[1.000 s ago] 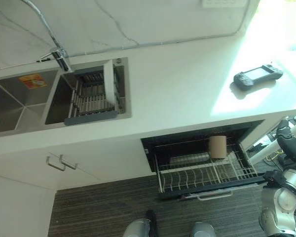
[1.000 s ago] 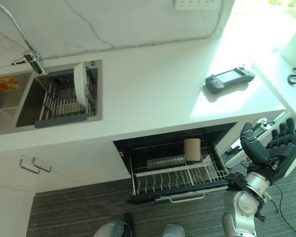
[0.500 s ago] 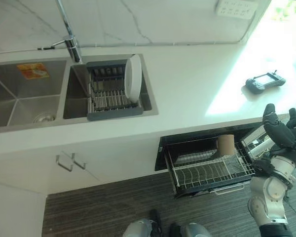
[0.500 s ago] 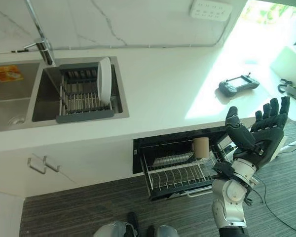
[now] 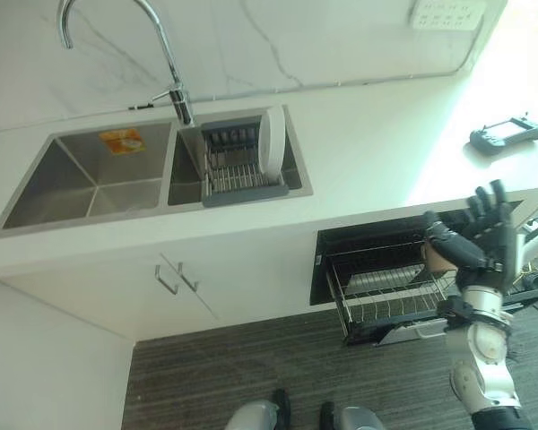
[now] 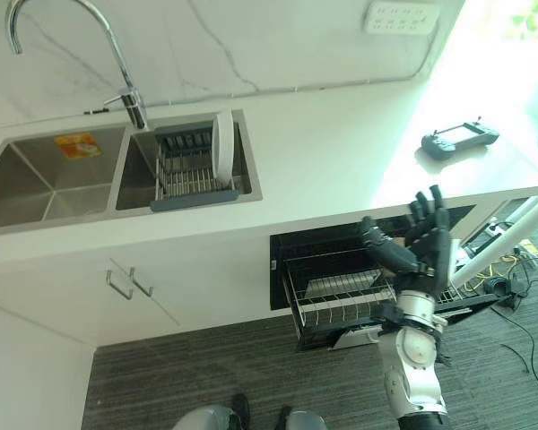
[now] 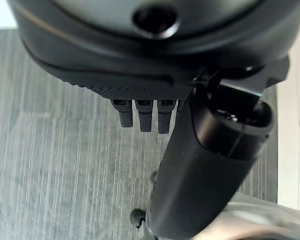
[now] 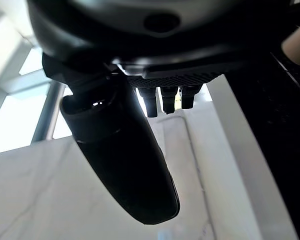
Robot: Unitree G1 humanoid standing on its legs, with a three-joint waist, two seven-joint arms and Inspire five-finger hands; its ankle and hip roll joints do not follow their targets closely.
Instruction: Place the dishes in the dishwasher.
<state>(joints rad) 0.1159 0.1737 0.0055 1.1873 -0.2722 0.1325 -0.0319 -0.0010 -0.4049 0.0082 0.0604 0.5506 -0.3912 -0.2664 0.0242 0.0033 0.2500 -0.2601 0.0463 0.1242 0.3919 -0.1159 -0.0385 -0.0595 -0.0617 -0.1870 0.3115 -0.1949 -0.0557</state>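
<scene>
- The white counter (image 6: 323, 170) was seen running from left to right, with a double sink (image 6: 45, 184) sunk into its left part and a tall tap (image 6: 117, 63) behind it.
- Below the counter's right part, the dishwasher (image 6: 341, 269) stood open, its wire rack (image 6: 341, 300) pulled out toward the near side over the dark striped floor (image 6: 233, 376).
- A grey drying rack (image 6: 190, 170) sat in the sink's right basin, and in it one white plate (image 6: 223, 145) was stood on edge (its long axis running near to far, its faces turned left and right).
- The right hand (image 6: 412, 246) was held raised in front of the open dishwasher with fingers spread and straight, empty; the plate lay well apart from it, up on the counter level, to the left and farther away.
- The right hand was judged the nearer one to both plate and rack, so the coming reach would likely be made leftward and away across the counter edge.
- A dark handheld controller (image 6: 459, 139) lay on the far right of the counter.
- The left hand (image 7: 145, 112) was shown from its own wrist camera with fingers straight, holding nothing, over striped floor (something the head views did not offer); the right wrist view gave the right hand (image 8: 165, 100) against pale marbled wall, confirming its emptiness, while the plate's place was given by the head views.
</scene>
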